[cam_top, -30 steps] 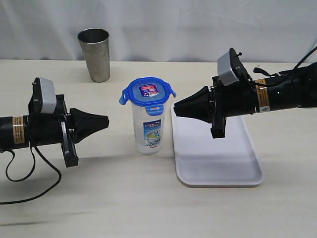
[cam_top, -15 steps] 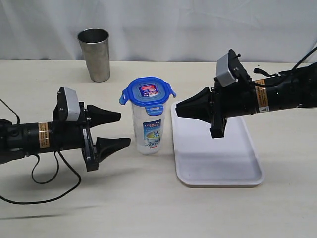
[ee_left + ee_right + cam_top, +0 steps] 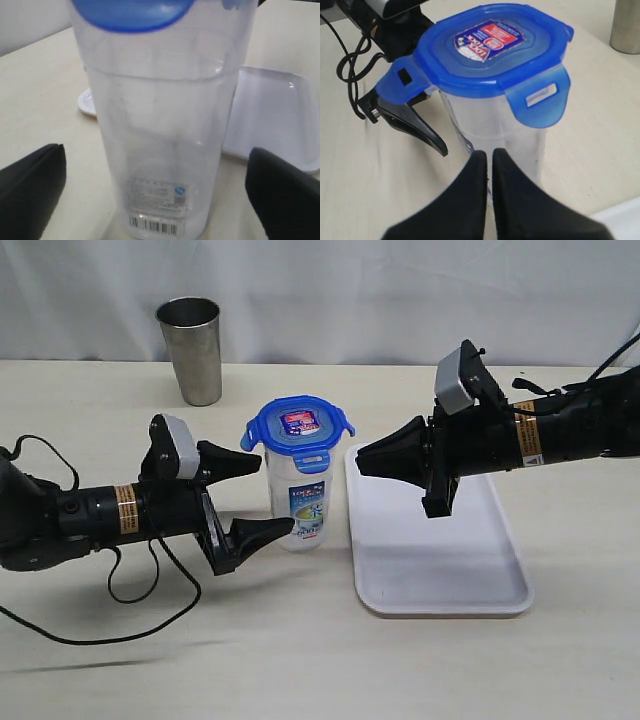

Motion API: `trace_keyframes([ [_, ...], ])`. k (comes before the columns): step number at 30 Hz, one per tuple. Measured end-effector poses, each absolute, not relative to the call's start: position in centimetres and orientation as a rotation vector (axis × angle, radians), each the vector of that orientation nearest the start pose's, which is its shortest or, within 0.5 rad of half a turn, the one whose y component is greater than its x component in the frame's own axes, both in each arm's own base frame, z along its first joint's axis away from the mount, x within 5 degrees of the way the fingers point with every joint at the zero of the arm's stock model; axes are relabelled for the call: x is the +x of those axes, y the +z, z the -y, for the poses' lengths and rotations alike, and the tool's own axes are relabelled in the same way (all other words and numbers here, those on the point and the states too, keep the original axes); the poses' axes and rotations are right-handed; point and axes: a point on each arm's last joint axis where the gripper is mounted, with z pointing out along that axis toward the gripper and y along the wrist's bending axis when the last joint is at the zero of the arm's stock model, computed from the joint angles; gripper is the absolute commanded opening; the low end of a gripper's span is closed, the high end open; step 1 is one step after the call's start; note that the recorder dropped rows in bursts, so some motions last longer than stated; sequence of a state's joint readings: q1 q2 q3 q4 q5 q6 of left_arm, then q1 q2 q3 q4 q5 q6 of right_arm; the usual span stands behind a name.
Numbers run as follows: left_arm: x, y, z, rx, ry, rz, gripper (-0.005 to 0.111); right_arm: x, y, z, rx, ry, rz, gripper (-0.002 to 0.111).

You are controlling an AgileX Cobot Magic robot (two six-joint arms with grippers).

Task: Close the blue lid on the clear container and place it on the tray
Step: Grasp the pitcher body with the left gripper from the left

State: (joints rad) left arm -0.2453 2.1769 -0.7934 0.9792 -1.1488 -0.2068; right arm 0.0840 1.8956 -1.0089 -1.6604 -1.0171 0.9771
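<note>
Firstly, the limits of the views. In the left wrist view the small round blue plastic lid [image 3: 300,425] is cut off at the frame edge, and the print on the tall clear plastic container [image 3: 298,510] is too blurred to read there. In the right wrist view the container's base is hidden behind the right gripper [image 3: 362,460]. The lid's flaps are not all snapped shut: two stick out sideways and one hangs down at the near side.

The container stands upright on the pale table [image 3: 300,660], just left of the flat white rectangular tray [image 3: 440,580] and apart from it. The lid sits on its mouth and carries a red-and-white sticker. A blue, yellow and white label shows on the container's near side.

The left gripper [image 3: 275,495] has its black fingers spread wide, one on either side of the container's lower body, with a gap to each. The right gripper's fingers are pressed together, holding nothing, pointing at the container from above the tray's far left corner.

A tapered steel tumbler [image 3: 190,348] stands well apart at the far left.
</note>
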Motion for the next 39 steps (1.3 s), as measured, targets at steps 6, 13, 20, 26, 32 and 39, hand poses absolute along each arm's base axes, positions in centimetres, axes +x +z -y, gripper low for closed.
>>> trace_keyframes([
  [6,32.6,7.0,15.4,1.063,-0.786,-1.561,0.09,33.8,17.5,-10.6,-1.203,0.868,-1.76,0.005],
  [13,34.1,6.2,16.3,1.08,-0.848,-1.562,0.09,33.8,17.5,-10.6,-1.203,0.868,-1.76,0.005],
  [20,34.6,5.8,17.1,1.112,-0.886,-1.556,0.09,33.8,17.5,-10.6,-1.203,0.867,-1.761,0.005],
  [26,34.7,6.2,18.6,1.065,-0.875,-1.54,0.09,33.8,17.4,-10.6,-1.203,0.866,-1.761,0.005],
  [32,34.8,6.3,18.8,1.057,-0.852,-1.525,0.09,33.8,17.4,-10.6,-1.203,0.866,-1.761,0.005],
  [39,34.7,6.4,18.8,1.05,-0.861,-1.51,0.09,33.9,17.4,-10.5,-1.2,0.85,-1.771,0.005],
])
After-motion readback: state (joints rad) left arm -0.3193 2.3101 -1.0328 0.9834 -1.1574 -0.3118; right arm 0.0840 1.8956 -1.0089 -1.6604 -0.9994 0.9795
